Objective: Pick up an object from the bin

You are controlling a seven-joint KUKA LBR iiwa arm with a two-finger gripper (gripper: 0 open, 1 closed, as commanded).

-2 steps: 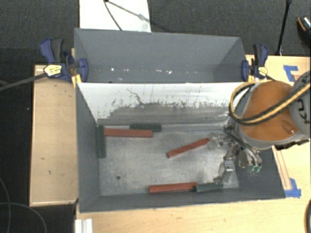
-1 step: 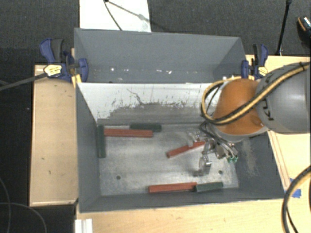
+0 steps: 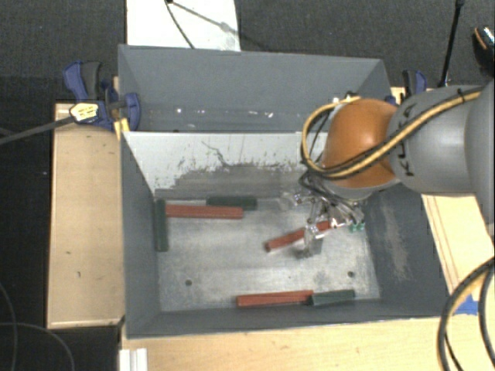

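My gripper (image 3: 313, 238) hangs below the orange wrist cover, right of the bin's middle. Its fingers are shut on the right end of a short red-brown stick (image 3: 283, 242). The stick slants down to the left from the fingers, with its free end just over the bin floor. Nothing else lies within reach of the fingers.
A long red stick (image 3: 203, 212) and a dark green stick (image 3: 232, 202) lie side by side at the back left. Another dark green stick (image 3: 160, 225) lies along the left wall. A red stick (image 3: 274, 299) and a dark green one (image 3: 332, 297) lie end to end by the front wall.
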